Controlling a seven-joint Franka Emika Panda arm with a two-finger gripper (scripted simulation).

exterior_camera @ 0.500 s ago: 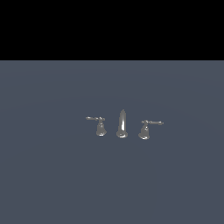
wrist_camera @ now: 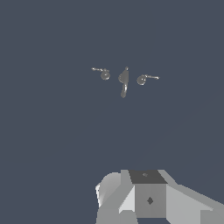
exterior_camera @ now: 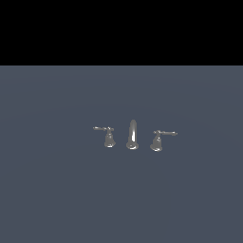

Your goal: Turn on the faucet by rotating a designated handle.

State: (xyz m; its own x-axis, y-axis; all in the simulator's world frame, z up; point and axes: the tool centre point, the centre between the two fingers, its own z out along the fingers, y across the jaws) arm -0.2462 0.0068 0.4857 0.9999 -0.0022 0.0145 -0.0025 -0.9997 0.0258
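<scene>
Approach stage — that is our reading of the step in hand: nothing touches the faucet (exterior_camera: 133, 135), and the arm does not appear in the exterior view at all. In the wrist view we see the fingers of the gripper (wrist_camera: 151, 199) at the frame's edge; their tips are together.

The faucet sits on the plain grey tabletop (exterior_camera: 57, 190) as three chrome pieces in a row: an upright spout (exterior_camera: 132, 135) in the middle and a lever handle on either side. We take the handle (exterior_camera: 158, 140) to be the one whose lever points away from the spout toward the exterior view's right; its twin (exterior_camera: 108, 136) has its lever pointing the opposite way.

Relative to the fingers, the handle lies well ahead and well apart — no contact, no alignment yet.

Next move, in our judgement: close the gap, bring the fingers down beside the thin lever rather than the bell base, then push it round. The lever is slim, so a slight misplacement could slip past it.
</scene>
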